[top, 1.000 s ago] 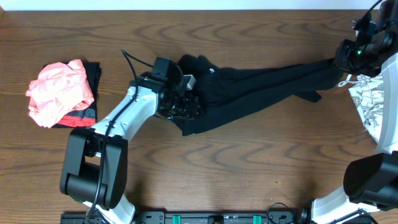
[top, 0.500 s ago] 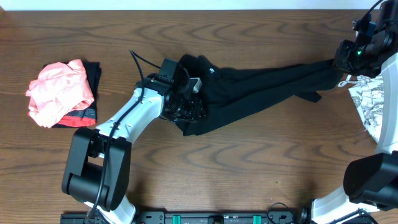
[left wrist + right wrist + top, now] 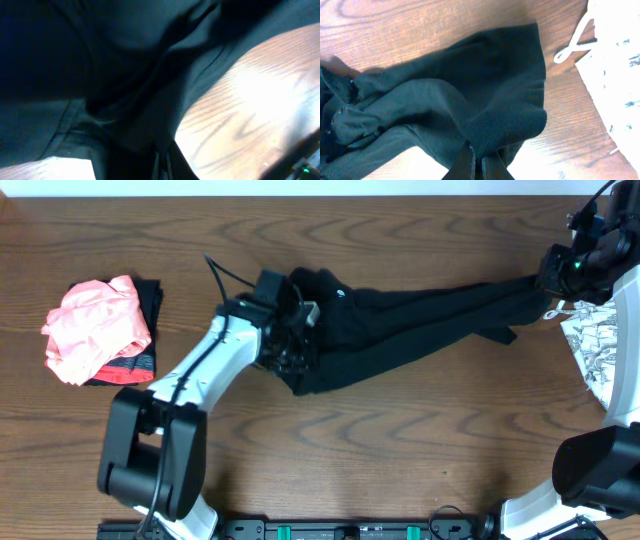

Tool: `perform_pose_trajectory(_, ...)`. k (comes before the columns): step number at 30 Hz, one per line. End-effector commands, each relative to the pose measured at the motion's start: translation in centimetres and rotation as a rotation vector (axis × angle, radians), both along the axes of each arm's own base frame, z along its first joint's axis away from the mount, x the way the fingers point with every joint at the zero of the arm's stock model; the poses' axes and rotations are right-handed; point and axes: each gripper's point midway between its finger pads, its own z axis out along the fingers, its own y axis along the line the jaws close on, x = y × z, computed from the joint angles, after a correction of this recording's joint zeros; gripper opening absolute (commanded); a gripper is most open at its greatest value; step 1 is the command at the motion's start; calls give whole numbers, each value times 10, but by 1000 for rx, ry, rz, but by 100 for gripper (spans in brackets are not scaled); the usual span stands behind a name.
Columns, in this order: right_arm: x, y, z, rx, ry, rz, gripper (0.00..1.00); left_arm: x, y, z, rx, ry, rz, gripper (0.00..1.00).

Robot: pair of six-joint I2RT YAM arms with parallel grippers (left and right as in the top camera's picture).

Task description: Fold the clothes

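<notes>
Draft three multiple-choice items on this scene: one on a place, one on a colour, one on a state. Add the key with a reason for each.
1. Seen from overhead, the coral-pink garment lies at the table's: A left end; B middle; C right end.
2. The long garment lying across the middle is: A white; B black; C coral-pink.
3. The right arm's fingers are: A open above bare wood; B shut on the coral-pink garment; C shut on the long garment's end.

Key: 1 A, it sits crumpled at the far left. 2 B, its fabric shows black in all three views. 3 C, the right wrist view shows black fabric pinched between them.
</notes>
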Motion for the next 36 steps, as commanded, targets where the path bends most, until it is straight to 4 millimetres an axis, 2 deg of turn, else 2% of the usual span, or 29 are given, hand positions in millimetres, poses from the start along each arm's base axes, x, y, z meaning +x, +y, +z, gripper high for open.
perform_pose_trajectory(1, 2, 0, 12, -11, -42, 6, 1, 36, 2, 87, -52, -241, 20, 6)
perform_pose_trajectory(4, 5, 0, 31, -24, -109, 8, 1, 57, 19, 149, -24, -423, 78, 6)
perform_pose_trajectory(7, 4, 2, 62, -36, -200, 13, 1, 64, 31, 209, -32, -571, 121, 6)
perform_pose_trajectory(11, -9, 5, 110, -69, -325, 17, 1, 55, 35, 269, -76, -705, 136, 6)
perform_pose_trajectory(16, -29, 10, 158, -102, -451, 20, 1, 36, 48, 328, -94, -859, 171, 6)
perform_pose_trajectory(21, -45, 13, 198, -130, -560, 19, 1, 11, 64, 374, -96, -990, 218, 6)
perform_pose_trajectory(24, -52, 15, 216, -142, -610, 20, 1, -5, 70, 392, -107, -1042, 231, 6)
perform_pose_trajectory(29, -59, 17, 242, -164, -694, 19, 1, -22, 89, 413, -54, -1139, 280, 6)
perform_pose_trajectory(33, -61, 14, 254, -186, -742, 9, 1, -24, 101, 425, 9, -1211, 303, 6)
perform_pose_trajectory(36, -60, 13, 258, -196, -756, 3, 1, -23, 102, 428, 19, -1233, 292, 6)
